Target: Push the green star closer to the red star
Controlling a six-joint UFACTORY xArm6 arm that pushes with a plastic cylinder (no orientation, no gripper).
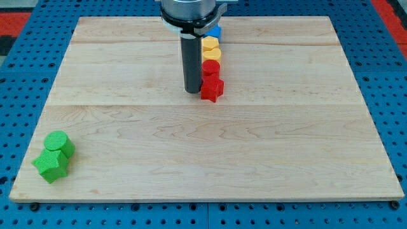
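The green star (50, 164) lies near the view's bottom left corner of the wooden board, touching a green round block (59, 144) just above it. The red star (212, 88) lies in the upper middle of the board, at the lower end of a column of blocks. My tip (193, 91) rests on the board just left of the red star, almost touching it, and far to the upper right of the green star.
Above the red star, in a column, stand a red round block (211, 68), a yellow heart-like block (210, 55), a yellow block (209, 43) and a blue block (215, 30) partly hidden by the arm. The wooden board (286, 140) lies on a blue pegboard.
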